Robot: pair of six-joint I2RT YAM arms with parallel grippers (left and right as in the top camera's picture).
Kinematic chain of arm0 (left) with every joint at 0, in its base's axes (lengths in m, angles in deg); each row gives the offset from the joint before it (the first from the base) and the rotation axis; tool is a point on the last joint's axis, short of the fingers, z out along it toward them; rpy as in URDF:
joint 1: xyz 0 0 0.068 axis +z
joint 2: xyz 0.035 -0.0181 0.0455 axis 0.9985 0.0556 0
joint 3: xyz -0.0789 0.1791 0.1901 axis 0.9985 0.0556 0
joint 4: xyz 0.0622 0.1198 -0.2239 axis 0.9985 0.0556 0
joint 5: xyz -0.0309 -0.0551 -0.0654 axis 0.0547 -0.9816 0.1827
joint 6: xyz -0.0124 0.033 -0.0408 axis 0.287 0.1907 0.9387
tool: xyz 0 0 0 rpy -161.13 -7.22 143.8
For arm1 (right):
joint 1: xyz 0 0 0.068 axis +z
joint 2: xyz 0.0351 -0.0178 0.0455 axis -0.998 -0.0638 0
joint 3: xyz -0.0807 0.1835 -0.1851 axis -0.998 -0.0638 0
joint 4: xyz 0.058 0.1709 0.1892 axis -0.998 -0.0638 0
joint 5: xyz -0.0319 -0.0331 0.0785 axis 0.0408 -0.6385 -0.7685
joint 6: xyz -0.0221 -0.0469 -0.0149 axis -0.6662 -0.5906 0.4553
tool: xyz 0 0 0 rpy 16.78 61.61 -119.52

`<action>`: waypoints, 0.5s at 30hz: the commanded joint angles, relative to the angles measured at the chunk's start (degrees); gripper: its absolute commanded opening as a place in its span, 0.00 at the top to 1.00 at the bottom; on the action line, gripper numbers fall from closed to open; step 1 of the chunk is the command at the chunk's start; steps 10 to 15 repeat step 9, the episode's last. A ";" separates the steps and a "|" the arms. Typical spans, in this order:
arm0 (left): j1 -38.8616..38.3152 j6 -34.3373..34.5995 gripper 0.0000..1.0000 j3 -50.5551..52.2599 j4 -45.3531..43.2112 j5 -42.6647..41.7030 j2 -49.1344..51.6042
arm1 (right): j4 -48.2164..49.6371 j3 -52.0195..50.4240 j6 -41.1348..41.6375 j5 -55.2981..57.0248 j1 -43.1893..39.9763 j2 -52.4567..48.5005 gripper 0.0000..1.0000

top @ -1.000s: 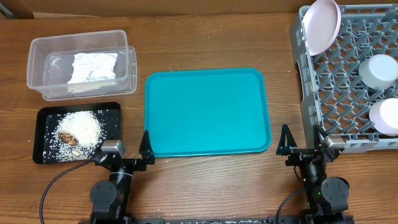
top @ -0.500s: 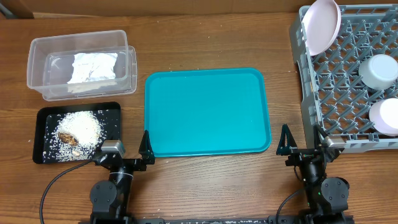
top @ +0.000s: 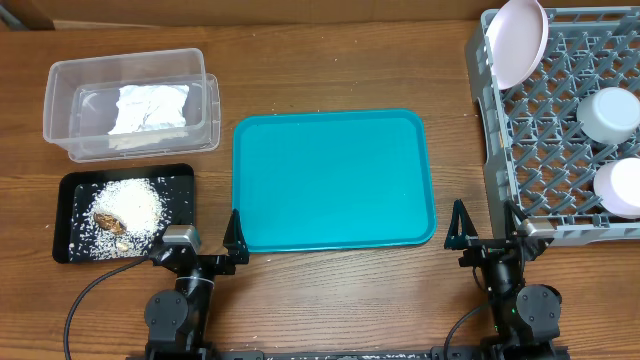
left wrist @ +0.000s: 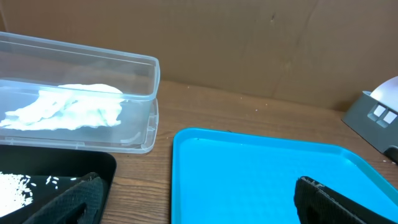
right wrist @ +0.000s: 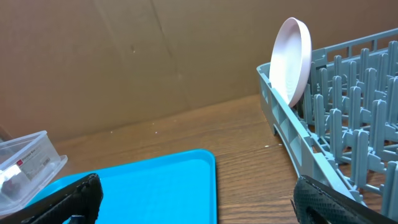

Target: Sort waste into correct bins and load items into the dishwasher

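At the far left, the clear tub (top: pixel 205 100) holds the crumpled napkin (top: pixel 150 108). Just in front of it, the black tray (top: pixel 178 228) carries the rice (top: pixel 135 203) with the brown lump (top: pixel 107 221). The left fingers (left wrist: pixel 329 200) are raised over the near edge of the tabletop (top: pixel 330 290), spread wide apart and holding nothing. Both bins lie ahead of them and to their left, so we judge this arm the nearer one for any waste. The teal tray (top: pixel 330 180) in the middle is bare. The right fingers (right wrist: pixel 323 198) are also wide apart and empty. The dish rack (top: pixel 545 140) lies ahead of them and to their right. In it, a pink dish (top: pixel 518 40) stands on its edge at the far left corner, and a white bowl (top: pixel 608 113) and a pale round piece (top: pixel 620 187) sit along the right side. We find no chopsticks, and we judge that nothing is left to pick.
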 commanded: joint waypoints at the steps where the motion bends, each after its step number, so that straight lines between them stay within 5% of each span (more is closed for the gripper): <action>1: -0.48 -1.07 0.00 0.24 0.09 0.42 -0.61 | 0.20 -0.59 -0.37 0.33 -0.22 0.46 0.00; 15: -0.48 -1.07 0.00 0.22 0.09 0.42 -0.61 | 0.20 -0.59 -0.37 0.33 -0.22 0.46 0.00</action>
